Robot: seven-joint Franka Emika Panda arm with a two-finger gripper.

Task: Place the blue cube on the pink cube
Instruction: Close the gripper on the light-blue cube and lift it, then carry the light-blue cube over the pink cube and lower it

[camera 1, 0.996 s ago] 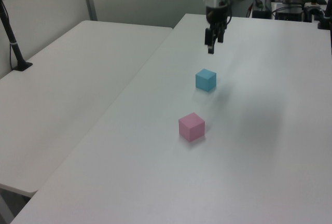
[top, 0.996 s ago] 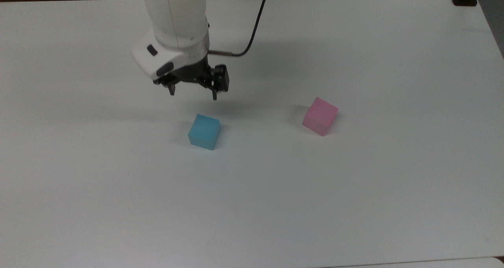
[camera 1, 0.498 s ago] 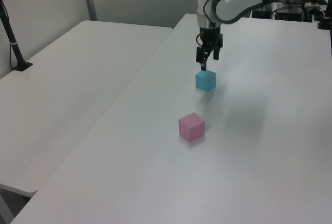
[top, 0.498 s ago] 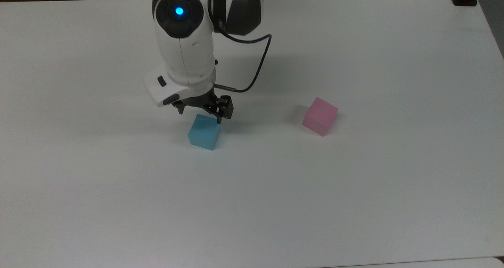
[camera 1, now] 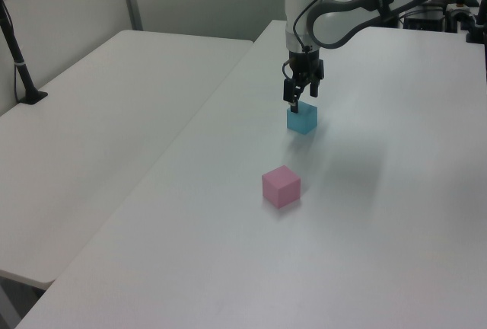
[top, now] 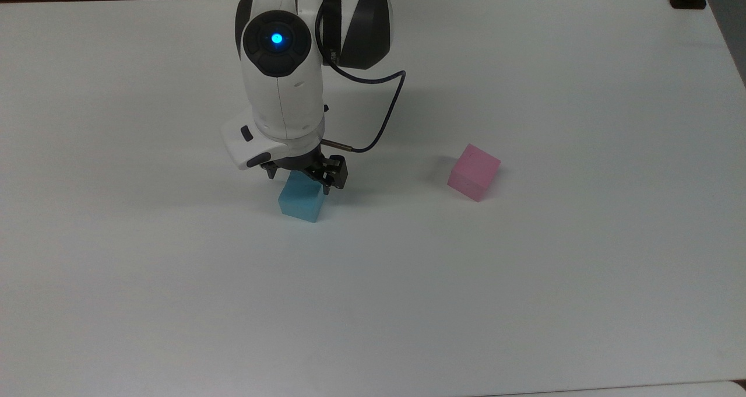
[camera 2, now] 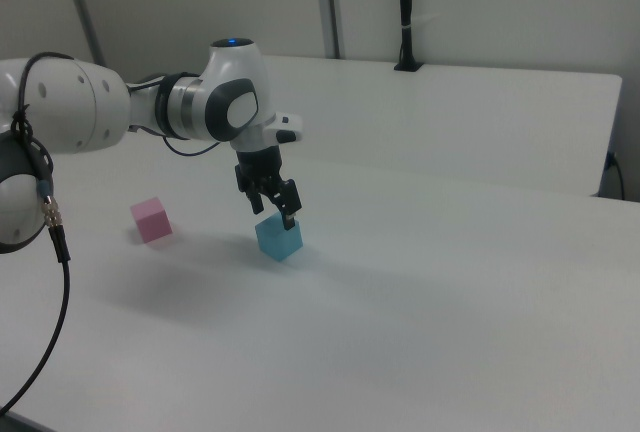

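Two-finger black gripper [top: 299, 182], on the white arm's wrist, has dropped over the last second from well above and behind the small matte light-blue cube [top: 302, 199] to right on it. Half a second ago the fingertips were just reaching the cube's top edge; now, in the top view, they overlap its upper part. Fingers are spread wider than the cube and straddle it, one on each side; not closed on it yet. In the right view the gripper [camera 2: 270, 206] sits at the top of the cube [camera 2: 279, 239], one finger tip overlapping its near top edge. The left view agrees: gripper [camera 1: 300, 99] directly over the cube [camera 1: 302, 119].

The blue cube itself has not shifted; it rests flat on the white tabletop [top: 524, 280], same spot and same slight rotation throughout. The small matte pale-pink cube [top: 473, 172] is also unmoved, well apart to the top view's right, sitting turned at an angle to the blue one. In the left view the pink cube [camera 1: 281, 186] lies nearer the camera than the blue.

Reading: approach phase is essentially over, grasp not yet made. Next should be a little more descent, then closing. Lift, carry and stacking all remain. Note the pink cube's differing rotation: wrist may need turning before set-down
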